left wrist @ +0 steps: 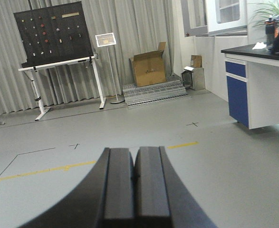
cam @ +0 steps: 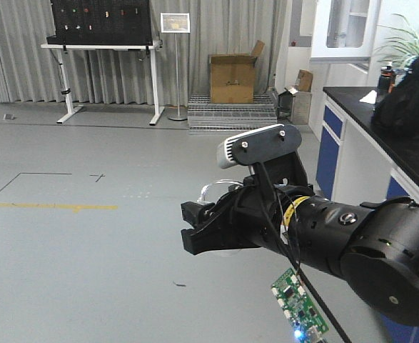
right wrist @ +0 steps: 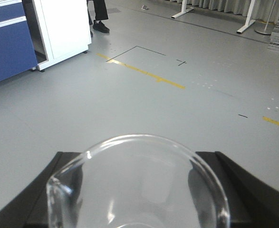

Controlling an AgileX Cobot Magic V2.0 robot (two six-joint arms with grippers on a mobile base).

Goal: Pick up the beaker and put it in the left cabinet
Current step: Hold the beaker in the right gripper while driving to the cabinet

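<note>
The beaker (cam: 218,191) is clear glass and shows above the black fingers of my right gripper (cam: 198,230), held in the air over the grey floor. In the right wrist view the beaker (right wrist: 139,190) fills the bottom of the frame, spout at the lower left, with my right gripper (right wrist: 137,159) shut on it from both sides. My left gripper (left wrist: 134,159) is shut with its pads pressed together and nothing between them, pointing across the room. A wall cabinet with a glass door is in view at the upper right.
A black-topped lab bench with blue doors (cam: 352,136) runs along the right. At the back stand a white table with a black pegboard (cam: 102,46), a sign stand (cam: 175,25) and a cardboard box (cam: 232,78). A white and blue unit (right wrist: 63,28) and a person's legs (right wrist: 100,14) show behind.
</note>
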